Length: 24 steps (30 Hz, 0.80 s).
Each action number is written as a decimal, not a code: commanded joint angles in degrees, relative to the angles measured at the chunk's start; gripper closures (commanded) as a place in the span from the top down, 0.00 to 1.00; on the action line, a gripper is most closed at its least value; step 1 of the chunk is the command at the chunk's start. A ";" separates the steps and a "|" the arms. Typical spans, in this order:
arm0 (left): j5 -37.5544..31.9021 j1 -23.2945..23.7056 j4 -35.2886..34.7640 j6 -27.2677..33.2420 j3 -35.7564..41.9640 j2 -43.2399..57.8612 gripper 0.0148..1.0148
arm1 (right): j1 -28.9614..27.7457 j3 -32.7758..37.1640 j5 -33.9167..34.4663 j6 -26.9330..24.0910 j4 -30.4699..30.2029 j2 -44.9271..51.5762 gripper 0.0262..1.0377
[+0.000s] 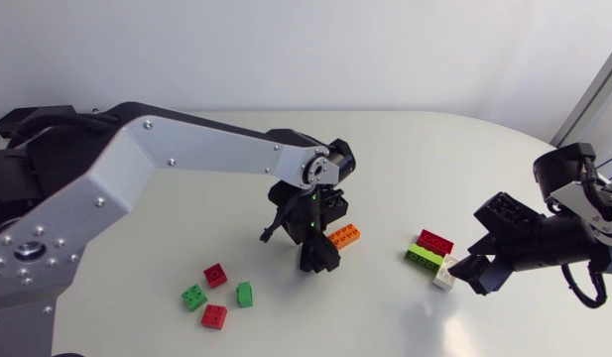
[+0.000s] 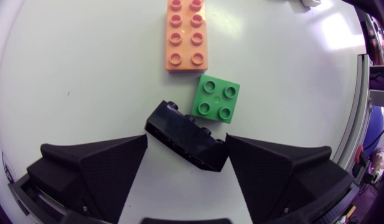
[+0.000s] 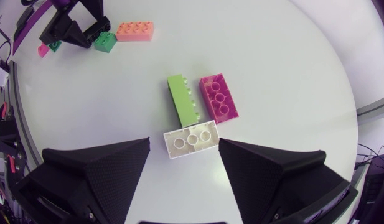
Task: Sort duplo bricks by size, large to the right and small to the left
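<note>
My left gripper (image 1: 316, 256) stands at the table's middle, its fingertips against both ends of a black brick (image 2: 179, 134) lying askew between them. Just ahead of it sit a small green brick (image 2: 215, 98) and a long orange brick (image 2: 188, 34). At the right, my right gripper (image 1: 476, 276) is open, with a white brick (image 3: 192, 140) on the table below and beyond its raised fingertips. A long green brick (image 3: 183, 99) and a long red brick (image 3: 218, 98) lie side by side just beyond the white one.
Two small red bricks (image 1: 215, 275) (image 1: 213, 316) and two small green ones (image 1: 193, 297) (image 1: 245, 294) lie loosely grouped at the front left. My left arm's silver link (image 1: 216, 149) spans the table from the left edge to the middle.
</note>
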 commanded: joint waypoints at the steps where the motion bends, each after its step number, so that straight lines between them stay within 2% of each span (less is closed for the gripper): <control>1: -0.51 0.31 -2.13 -3.01 3.56 3.33 0.41 | -0.32 -0.16 -0.22 0.04 -1.79 -1.43 0.77; 2: -0.51 0.48 -2.13 -3.10 3.74 3.33 0.32 | -0.50 -0.16 -0.22 -0.22 -2.14 -1.87 0.77; 13: -0.51 0.83 -4.59 -3.01 7.16 -0.18 0.28 | -3.31 -1.04 -1.36 -1.72 -2.67 -3.27 0.77; 19: -1.39 -1.89 -4.59 -3.01 13.14 -1.41 0.28 | -3.40 -1.74 -1.36 -1.72 -2.76 -3.89 0.77; 24: -2.80 -5.32 -5.73 -2.92 17.71 1.40 0.28 | -3.49 -2.98 -1.36 -1.80 -2.76 -4.42 0.77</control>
